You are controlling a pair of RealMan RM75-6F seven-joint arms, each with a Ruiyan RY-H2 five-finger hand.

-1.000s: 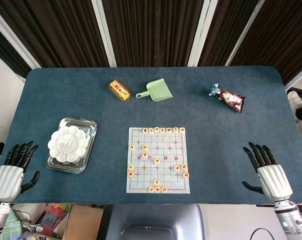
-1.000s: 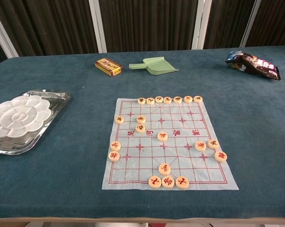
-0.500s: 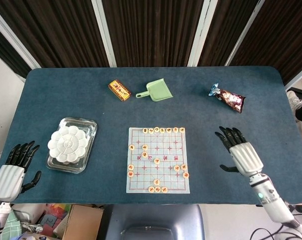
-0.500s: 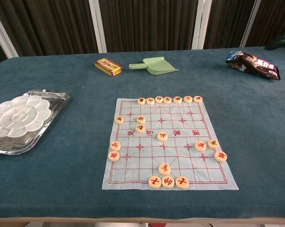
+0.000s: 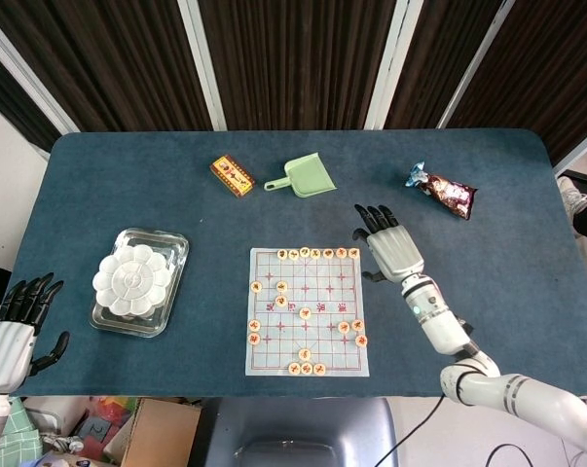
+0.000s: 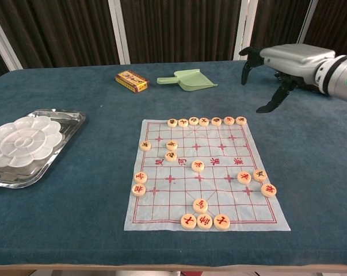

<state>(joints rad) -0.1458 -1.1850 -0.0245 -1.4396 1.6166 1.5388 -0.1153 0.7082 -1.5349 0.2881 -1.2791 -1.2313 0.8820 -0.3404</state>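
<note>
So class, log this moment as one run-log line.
right hand: open, above table beside far right corner of chess board | left hand: open, at near left table edge | chess pieces: untouched

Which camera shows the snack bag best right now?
The head view: the snack bag lies in full sight on the table. In the chest view the right robot hand covers it, so none of it shows.
</note>
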